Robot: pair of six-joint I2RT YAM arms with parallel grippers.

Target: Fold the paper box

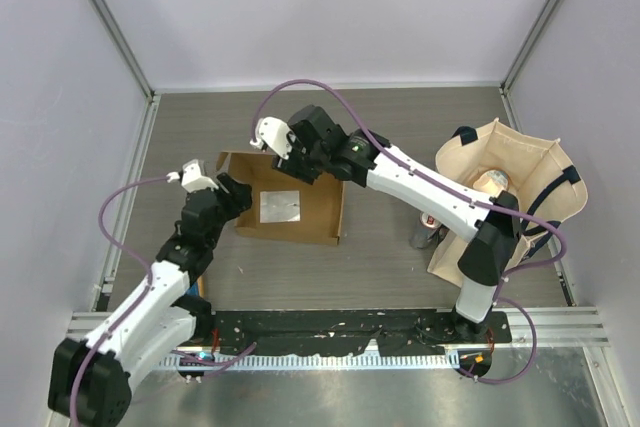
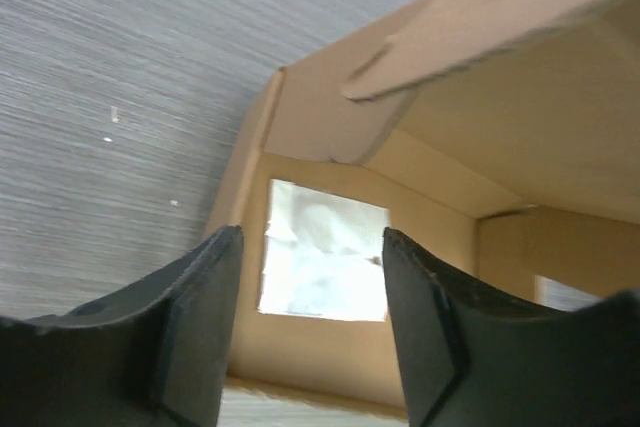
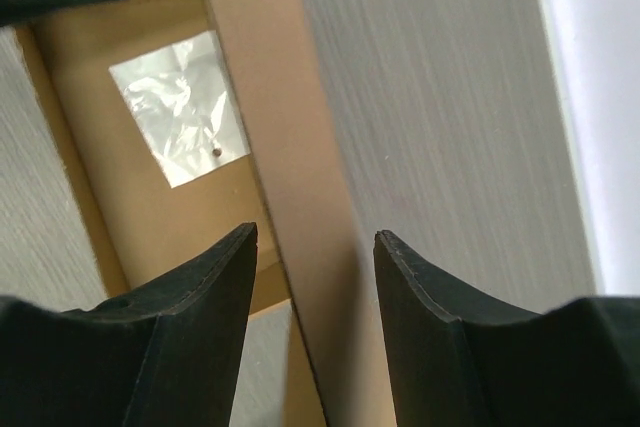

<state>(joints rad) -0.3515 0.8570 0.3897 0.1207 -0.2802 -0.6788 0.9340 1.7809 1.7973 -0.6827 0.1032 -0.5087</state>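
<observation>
The paper box [image 1: 310, 209] is a shallow brown cardboard tray in the middle of the table, with a clear plastic patch [image 1: 280, 205] on its floor. My left gripper [image 1: 232, 195] is at the box's left wall. In the left wrist view this gripper [image 2: 312, 237] is open, looking into the box [image 2: 330, 137] over the patch [image 2: 325, 265], with a raised flap [image 2: 520, 7] overhead. My right gripper [image 1: 303, 167] is at the far wall. In the right wrist view this gripper [image 3: 315, 235] is open and astride that upright wall [image 3: 300, 197].
A beige tote bag [image 1: 515, 202] with dark handles stands open at the right, beside the right arm. A small packet [image 1: 430, 232] lies at its foot. Frame posts and walls border the table, and a black rail [image 1: 340, 325] runs along the near edge.
</observation>
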